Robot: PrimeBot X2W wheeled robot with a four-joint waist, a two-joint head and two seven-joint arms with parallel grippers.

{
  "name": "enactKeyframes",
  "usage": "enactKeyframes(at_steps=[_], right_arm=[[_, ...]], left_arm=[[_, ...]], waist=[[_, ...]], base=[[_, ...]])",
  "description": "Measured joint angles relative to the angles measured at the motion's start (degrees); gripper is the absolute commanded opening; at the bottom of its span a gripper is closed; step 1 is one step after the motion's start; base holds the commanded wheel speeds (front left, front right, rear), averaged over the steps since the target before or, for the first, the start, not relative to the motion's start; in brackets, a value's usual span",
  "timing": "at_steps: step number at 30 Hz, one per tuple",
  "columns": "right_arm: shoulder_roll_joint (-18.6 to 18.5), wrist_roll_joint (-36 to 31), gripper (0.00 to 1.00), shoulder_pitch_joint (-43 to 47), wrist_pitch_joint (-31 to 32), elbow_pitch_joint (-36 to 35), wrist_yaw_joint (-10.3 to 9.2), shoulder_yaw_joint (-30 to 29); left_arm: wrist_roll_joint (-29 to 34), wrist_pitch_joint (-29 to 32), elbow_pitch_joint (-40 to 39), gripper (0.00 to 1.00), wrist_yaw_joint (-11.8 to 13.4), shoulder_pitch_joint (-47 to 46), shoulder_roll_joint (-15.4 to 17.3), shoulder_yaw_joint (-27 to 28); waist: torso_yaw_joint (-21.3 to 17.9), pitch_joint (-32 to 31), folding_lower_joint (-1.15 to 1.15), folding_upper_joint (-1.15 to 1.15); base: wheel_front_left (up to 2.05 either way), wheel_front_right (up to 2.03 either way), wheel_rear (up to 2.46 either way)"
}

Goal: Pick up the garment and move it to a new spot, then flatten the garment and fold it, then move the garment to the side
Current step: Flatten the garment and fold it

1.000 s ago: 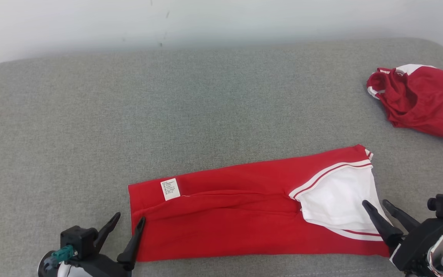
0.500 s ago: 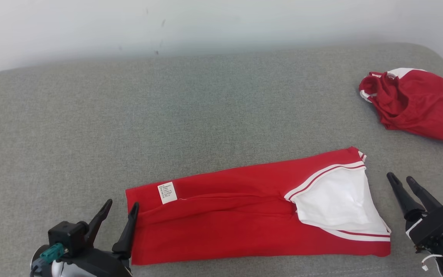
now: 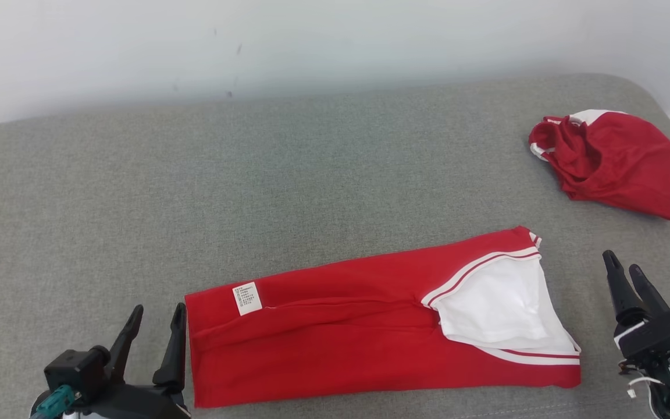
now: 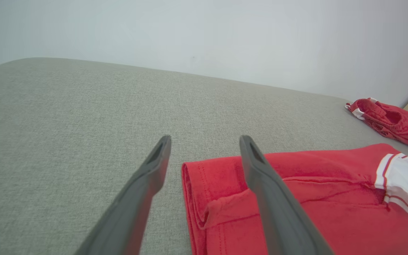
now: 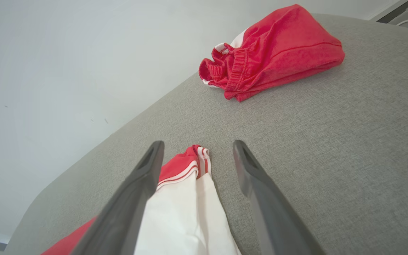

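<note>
The garment (image 3: pixel 341 343) is red with a white striped panel at its right end and lies folded in a long flat band near the front of the grey cushion (image 3: pixel 312 174). A white label sits near its left end. My left gripper (image 3: pixel 158 307) is open just off the garment's left edge, touching nothing. In the left wrist view the left gripper (image 4: pixel 204 138) is just left of the garment (image 4: pixel 313 184), one finger showing in front of it. My right gripper (image 3: pixel 620 261) is open to the right of the white end, apart from it. The right wrist view shows the right gripper (image 5: pixel 197 143) off to the right of the garment (image 5: pixel 182 212).
A second red and white garment (image 3: pixel 614 163) lies crumpled at the cushion's far right, also visible as a crumpled garment (image 5: pixel 278 53) in the right wrist view. A pale wall (image 3: pixel 335 46) stands behind. The cushion's front edge runs just below the folded band.
My right gripper has come off the white end and moved out to the right. My left gripper has backed off the left edge. The head camera has shifted a little.
</note>
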Motion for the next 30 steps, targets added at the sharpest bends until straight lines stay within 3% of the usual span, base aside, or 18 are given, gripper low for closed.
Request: enactKeyframes(at_steps=[8, 17, 30], right_arm=[[1.98, -5.00, 1.00, 4.61, -0.01, -1.31, -2.75, -5.54], [3.88, -12.15, 1.00, 6.95, -0.01, -4.42, -3.71, -9.04], [5.63, -17.26, 1.00, 5.44, 0.00, -0.54, -3.16, -5.11]], left_arm=[[0.83, 0.00, -3.52, 1.00, 1.67, 2.10, -0.97, 2.11], [3.89, 0.00, -5.90, 1.00, 2.70, 3.43, -1.69, 3.57], [5.56, 0.00, -7.93, 1.00, 2.68, 4.08, -2.68, 3.38]], waist=[[-0.55, -0.70, 0.00, 0.00], [-0.78, -0.86, 0.00, 0.00], [0.58, -0.08, 0.00, 0.00]], base=[[0.00, 0.00, 0.00], [0.00, 0.00, 0.00], [0.00, 0.00, 0.00]])
